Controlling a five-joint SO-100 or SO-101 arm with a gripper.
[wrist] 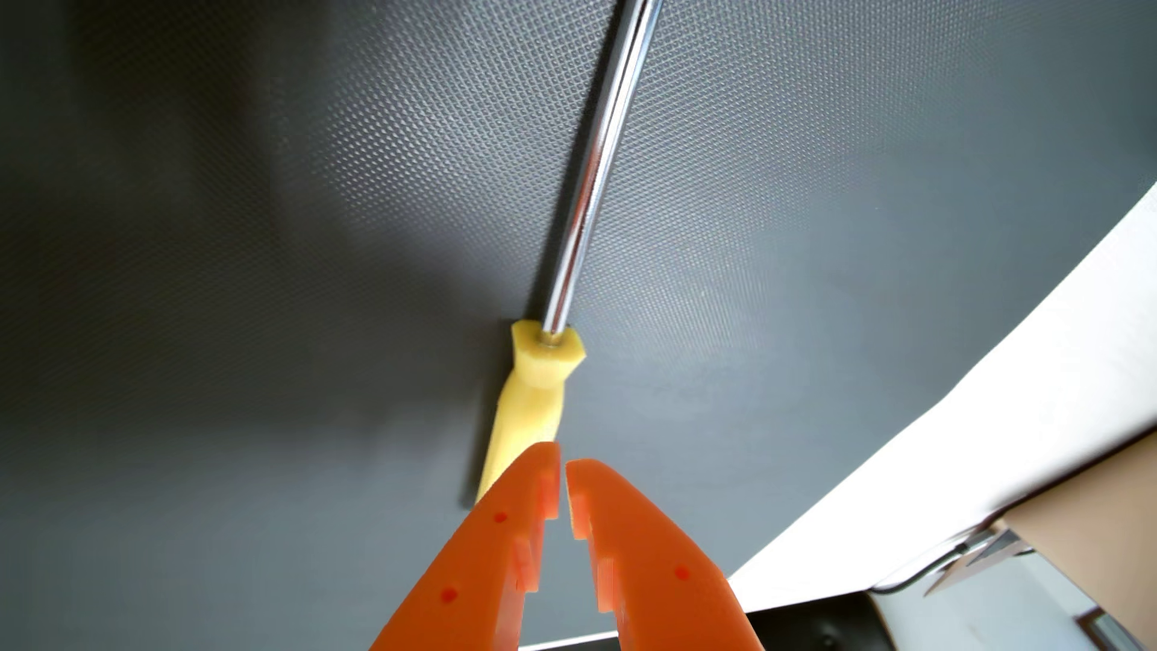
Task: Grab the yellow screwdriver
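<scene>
In the wrist view we see our end effector (562, 460) nearly closed, gripping nothing, its orange tips hovering over the rear of the yellow screwdriver (529, 400). The tool lies on the dark textured surface (250, 250), well inside its pale edge, its long axis running straight ahead from the tips. It has a faceted yellow handle and a chrome shaft (601, 156).

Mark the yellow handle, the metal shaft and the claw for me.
yellow handle (532, 388), wrist view, on its narrow neck below the collar.
metal shaft (595, 169), wrist view, midway along the chrome rod.
claw (562, 456), wrist view, between the two orange fingertips.
</scene>
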